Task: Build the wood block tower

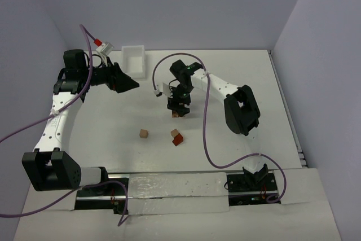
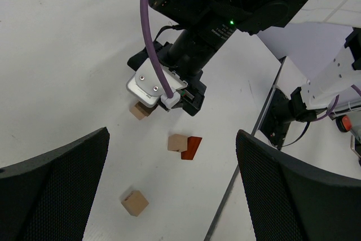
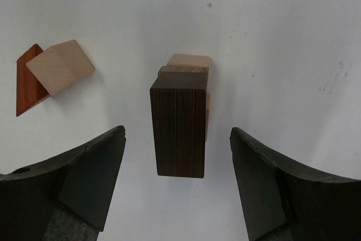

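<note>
Right jaws: parted, with a clear gap on each side of the dark brown block (image 3: pixel 179 122) lying between them; nothing gripped. Left jaws: spread to their widest, nothing between them; that arm hangs over the far left of the desk (image 1: pixel 113 150), near the white bin (image 1: pixel 133 59), well apart from the work.

Wood block tower (image 1: pixel 178 112): mid-desk, directly under the right jaws; dark brown block flat on top; light tan blocks (image 3: pixel 189 60) show beneath its far edge; number of lower layers cannot be told from above, nor how squarely the top block sits.

Loose stock, on the side of the tower nearer the arm bases: one tan cube (image 1: pixel 144 134) alone; a second tan cube (image 1: pixel 175 133) touching a reddish-brown wedge (image 1: pixel 179 140).

Step in hand (judgement): release stage of placing the dark block; it lies free of both pads.

Next move calls for: a straight lift of the right jaws so neither pad brushes the long, flat-lying block; then a reach to the cube-and-wedge pair, taking the cube without dragging the wedge; the wedge probably goes last, since its slope offers no seat for anything above.
</note>
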`<state>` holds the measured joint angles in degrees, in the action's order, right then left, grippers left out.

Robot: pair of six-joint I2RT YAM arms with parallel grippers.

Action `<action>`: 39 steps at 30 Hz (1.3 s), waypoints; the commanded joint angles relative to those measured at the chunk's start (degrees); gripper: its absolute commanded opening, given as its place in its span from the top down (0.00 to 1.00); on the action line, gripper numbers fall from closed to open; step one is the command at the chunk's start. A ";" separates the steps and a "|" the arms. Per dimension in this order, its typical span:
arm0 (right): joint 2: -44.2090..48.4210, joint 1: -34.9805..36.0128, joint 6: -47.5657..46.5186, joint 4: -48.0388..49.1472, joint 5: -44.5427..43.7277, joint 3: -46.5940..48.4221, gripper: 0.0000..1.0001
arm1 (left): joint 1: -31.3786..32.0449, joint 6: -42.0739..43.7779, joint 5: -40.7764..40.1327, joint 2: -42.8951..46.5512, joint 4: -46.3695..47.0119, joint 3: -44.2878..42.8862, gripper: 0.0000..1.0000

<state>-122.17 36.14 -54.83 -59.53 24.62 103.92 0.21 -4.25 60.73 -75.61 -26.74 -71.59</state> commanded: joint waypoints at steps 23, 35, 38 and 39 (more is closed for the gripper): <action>16.17 0.86 9.40 -2.73 4.70 17.10 0.00 | -0.12 20.63 -2.47 3.68 -8.48 0.77 0.01; 43.45 -6.93 23.26 14.59 9.35 -22.93 0.00 | 7.46 66.51 -25.29 4.39 -26.02 13.92 0.35; 47.24 -9.29 25.44 16.99 9.30 -29.26 0.00 | 10.52 70.94 -26.47 5.21 -24.08 17.52 0.37; 48.68 -10.66 25.98 17.89 9.24 -31.65 0.00 | 12.43 71.79 -25.75 5.21 -22.47 19.19 0.38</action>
<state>-77.92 28.47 -33.56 -47.29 32.81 78.14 8.60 55.98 37.52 -73.01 -51.18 -55.34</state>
